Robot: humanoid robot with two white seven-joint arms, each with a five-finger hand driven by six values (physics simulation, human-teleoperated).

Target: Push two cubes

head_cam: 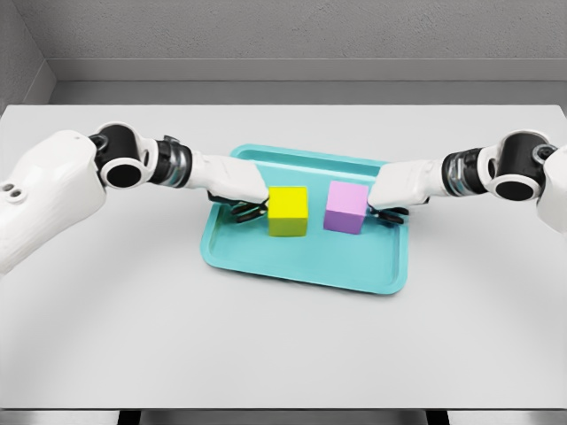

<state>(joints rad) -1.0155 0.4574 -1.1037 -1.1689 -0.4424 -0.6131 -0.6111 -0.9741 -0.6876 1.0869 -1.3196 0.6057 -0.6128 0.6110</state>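
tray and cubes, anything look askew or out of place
Only the tray sits slightly rotated on the table. The yellow cube and purple cube stand upright on it, apart, with a hand beside each. Nothing spilled or damaged.

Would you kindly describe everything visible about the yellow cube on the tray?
The yellow cube is a plain, matte block with a brighter top and an olive-shaded front face, with no markings. It sits upright and flat on the teal tray, left of the middle, turned slightly. The left hand presses against its left side, fingers curled low beside it. A narrow gap separates it from the pink cube on its right.
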